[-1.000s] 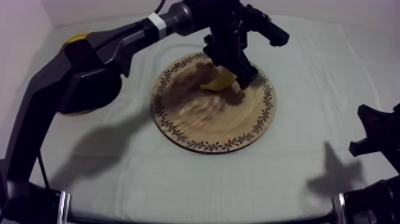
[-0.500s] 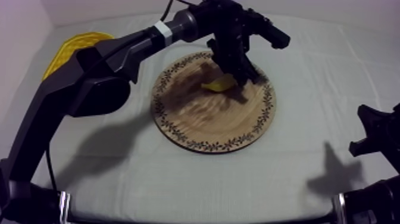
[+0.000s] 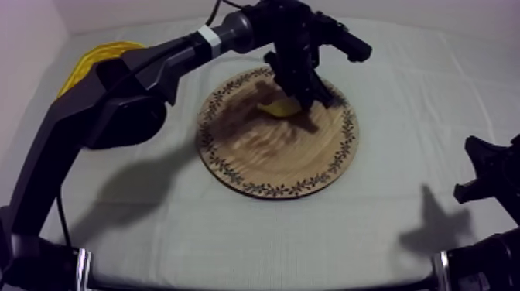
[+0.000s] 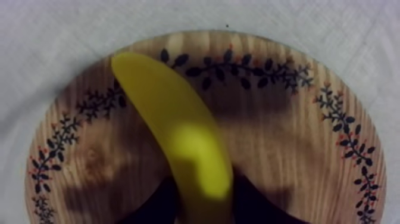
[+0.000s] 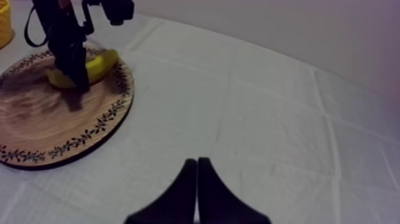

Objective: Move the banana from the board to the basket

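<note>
**Banana gripped over the board, basket at the far left**

The banana point(image 4: 178, 137) is plain yellow, smooth and curved. It lies over the far part of the wooden board point(image 3: 271, 166), with its middle clamped between the two black fingers of the left gripper point(image 3: 302, 97) and one end reaching the rim. Whether it touches the wood cannot be told. The board is round and flat on the cloth, with a dark leaf pattern along its rim. The yellow basket point(image 3: 97, 56) stands at the table's far left, well apart from the board.
</note>
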`<act>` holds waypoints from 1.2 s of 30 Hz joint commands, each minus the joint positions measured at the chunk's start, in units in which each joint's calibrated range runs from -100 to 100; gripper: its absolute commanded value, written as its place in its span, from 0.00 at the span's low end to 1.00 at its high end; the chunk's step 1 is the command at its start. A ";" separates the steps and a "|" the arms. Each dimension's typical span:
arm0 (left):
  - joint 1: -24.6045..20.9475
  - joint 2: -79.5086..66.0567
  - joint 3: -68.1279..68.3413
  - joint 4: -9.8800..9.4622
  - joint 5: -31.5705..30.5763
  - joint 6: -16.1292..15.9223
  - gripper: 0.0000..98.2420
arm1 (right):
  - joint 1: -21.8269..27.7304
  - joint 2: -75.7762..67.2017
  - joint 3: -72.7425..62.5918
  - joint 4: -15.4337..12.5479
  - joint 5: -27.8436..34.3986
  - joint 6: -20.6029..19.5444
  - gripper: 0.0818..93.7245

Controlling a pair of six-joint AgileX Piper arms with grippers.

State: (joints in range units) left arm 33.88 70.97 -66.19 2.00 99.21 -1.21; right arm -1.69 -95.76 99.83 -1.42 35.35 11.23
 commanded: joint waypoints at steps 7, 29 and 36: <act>0.22 -6.62 3.74 -0.51 -0.99 0.18 0.33 | 0.00 0.00 0.05 -0.02 0.05 -0.03 0.00; 2.63 -28.25 16.25 -1.16 0.50 1.65 0.30 | 0.00 0.00 0.05 -0.02 0.05 -0.03 0.00; -0.40 -32.79 23.26 -1.44 0.47 3.00 0.30 | 0.00 0.00 0.05 -0.02 0.05 -0.03 0.00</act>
State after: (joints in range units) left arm 34.36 39.16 -44.66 0.67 99.75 1.68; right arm -1.69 -95.76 99.83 -1.42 35.42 11.20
